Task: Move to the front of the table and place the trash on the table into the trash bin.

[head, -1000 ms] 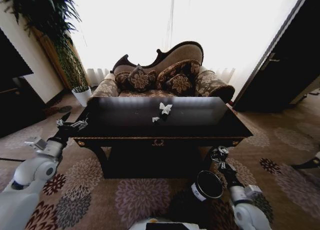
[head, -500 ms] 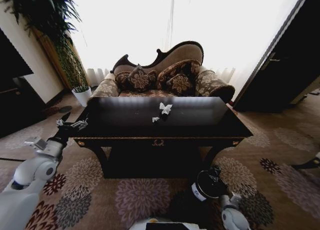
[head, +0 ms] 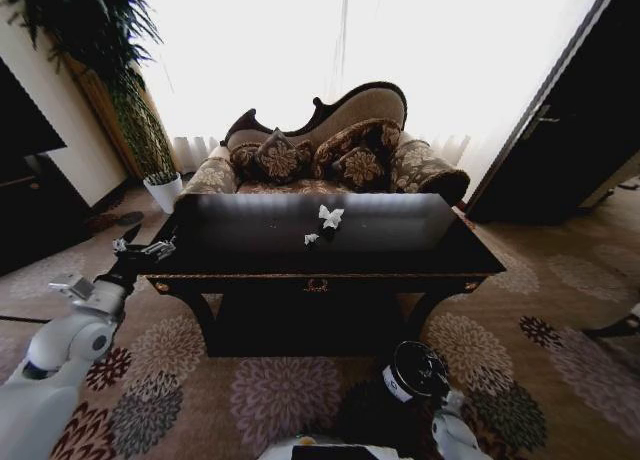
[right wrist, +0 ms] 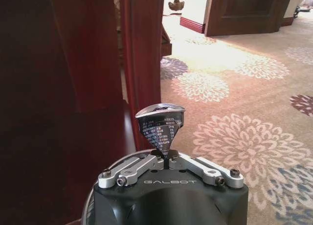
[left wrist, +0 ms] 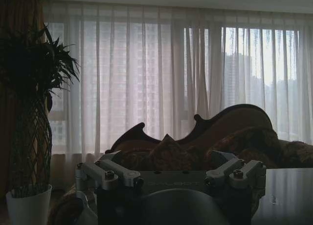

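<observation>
- Trash, tissue: two crumpled white tissue pieces [head: 330, 217] lie on the table [head: 420, 265], near the middle of its glossy top. The smaller scrap sits just in front of the larger one. Neither has been collected.
- Trash, wrapper [right wrist: 161, 128]: a dark, crumpled wrapper with pale print and a silvery edge. The right gripper [right wrist: 165, 156] appears to have pinched it at its lower end, with the fingers drawn together on it. It is held low beside a red-brown leg of the table, over the carpet.
- Trash bin [head: 415, 372]: black, with a white label. It stands on the carpet in front of the table, toward the table's right leg.
- Left gripper [head: 140, 248]: fingers spread apart and holding nothing. It hangs at the table's left front corner and looks idle.
- Progress (judgement): the robot is in front of the table, so the approach looks done. The wrapper is off the table but not yet in the bin. The tissue has still to be picked up and binned.
- Hard to make out:
  - The inside of the bin is not visible, so I cannot say what it holds.
  - A small dark speck between the tissue pieces is too small to identify.
  - Whether the wrapper is directly above the bin cannot be told.
</observation>
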You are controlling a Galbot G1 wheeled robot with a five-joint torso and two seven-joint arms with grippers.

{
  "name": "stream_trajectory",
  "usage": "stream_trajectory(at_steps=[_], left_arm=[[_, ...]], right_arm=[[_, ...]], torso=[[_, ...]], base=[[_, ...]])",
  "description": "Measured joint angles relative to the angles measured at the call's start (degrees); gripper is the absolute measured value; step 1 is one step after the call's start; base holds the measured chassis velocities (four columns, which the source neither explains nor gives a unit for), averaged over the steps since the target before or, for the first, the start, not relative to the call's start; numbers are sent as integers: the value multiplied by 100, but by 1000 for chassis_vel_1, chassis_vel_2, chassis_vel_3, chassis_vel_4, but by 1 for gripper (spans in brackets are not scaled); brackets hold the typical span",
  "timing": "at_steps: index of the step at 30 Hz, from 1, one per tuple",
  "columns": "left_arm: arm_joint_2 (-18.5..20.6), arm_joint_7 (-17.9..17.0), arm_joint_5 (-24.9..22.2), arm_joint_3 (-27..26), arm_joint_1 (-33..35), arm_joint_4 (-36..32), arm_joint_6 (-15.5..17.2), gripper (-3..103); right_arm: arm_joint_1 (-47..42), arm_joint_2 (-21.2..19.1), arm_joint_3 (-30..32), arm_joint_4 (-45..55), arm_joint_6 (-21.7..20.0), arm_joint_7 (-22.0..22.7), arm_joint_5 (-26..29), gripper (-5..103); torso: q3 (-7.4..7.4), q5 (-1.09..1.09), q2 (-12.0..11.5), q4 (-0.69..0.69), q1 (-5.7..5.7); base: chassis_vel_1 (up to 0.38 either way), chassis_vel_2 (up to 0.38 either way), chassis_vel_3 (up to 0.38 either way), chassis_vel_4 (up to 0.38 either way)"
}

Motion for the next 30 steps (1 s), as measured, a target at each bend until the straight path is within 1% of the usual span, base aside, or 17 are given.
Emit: stream_trajectory(at_steps=[2, 3, 4, 6, 7, 8, 9, 12, 13, 16, 18, 19, 22, 24, 28, 29, 30], left_arm=[[0, 0, 0, 0, 0, 0, 0, 100], [0, 0, 0, 0, 0, 0, 0, 100], [0, 0, 0, 0, 0, 0, 0, 100], [0, 0, 0, 0, 0, 0, 0, 100], [0, 0, 0, 0, 0, 0, 0, 100], [0, 0, 0, 0, 0, 0, 0, 100], [0, 0, 0, 0, 0, 0, 0, 100], [0, 0, 0, 0, 0, 0, 0, 100], [0, 0, 0, 0, 0, 0, 0, 100], [0, 0, 0, 0, 0, 0, 0, 100], [0, 0, 0, 0, 0, 0, 0, 100], [0, 0, 0, 0, 0, 0, 0, 100], [0, 0, 0, 0, 0, 0, 0, 100], [0, 0, 0, 0, 0, 0, 0, 100], [0, 0, 0, 0, 0, 0, 0, 100], [0, 0, 0, 0, 0, 0, 0, 100], [0, 0, 0, 0, 0, 0, 0, 100]], right_arm=[[151, -29, -14, -187, -36, 20, 0, 0], [207, -42, -15, -263, -70, 28, 0, -3], [207, -42, -15, -263, -70, 28, 0, -3], [217, -54, -10, -283, -125, 32, 3, 2], [210, -55, 0, -284, -162, 36, 7, 2], [198, -55, 11, -282, -180, 39, 11, 7], [198, -55, 11, -282, -180, 39, 11, 7], [132, -41, 37, -208, -220, 49, 39, 22], [132, -41, 37, -208, -220, 49, 39, 22], [76, -5, 58, -85, -250, 62, 48, 39], [59, 6, 67, -39, -264, 72, 51, 39], [41, 13, 72, 0, -275, 79, 54, 44], [-195, 27, 107, 439, -336, 115, 104, 61], [-300, 32, 124, 610, -337, 121, 121, 61], [-960, 92, 235, 1413, -306, 134, 139, 82], [-960, 92, 235, 1413, -306, 134, 139, 82], [-1106, 120, 284, 1568, -294, 135, 139, 88]], torso=[[0, 0, -1, -1, 0], [0, 1, 0, -1, 0], [0, 1, 0, -1, 0], [0, 0, 0, -1, 0], [0, 1, 0, -1, 0], [0, 0, 0, -1, 0], [0, 0, 0, -1, 0], [0, 1, 0, -2, -1], [0, 1, 0, -2, -1], [0, 1, 0, -2, 0], [0, 0, 0, -2, 0], [0, 1, 0, -1, 0], [-1, 0, 0, -1, 0], [-1, 0, 0, -1, 0], [-1, 0, 0, -2, -1], [-1, 0, 0, -2, -1], [-1, 1, 0, -2, -1]], base=[[0, 0, 0, 0], [0, 0, 0, 0], [0, 0, 0, 0], [0, 0, 0, 0], [0, 0, 0, 0], [0, 0, 0, 0], [0, 0, 0, 0], [0, 0, 0, 0], [0, 0, 0, 0], [0, 0, 0, 0], [0, 0, 0, 0], [0, 0, 0, 0], [0, 0, 0, 0], [0, 0, 0, 0], [0, 0, 0, 0], [0, 0, 0, 0], [0, 0, 0, 0]])
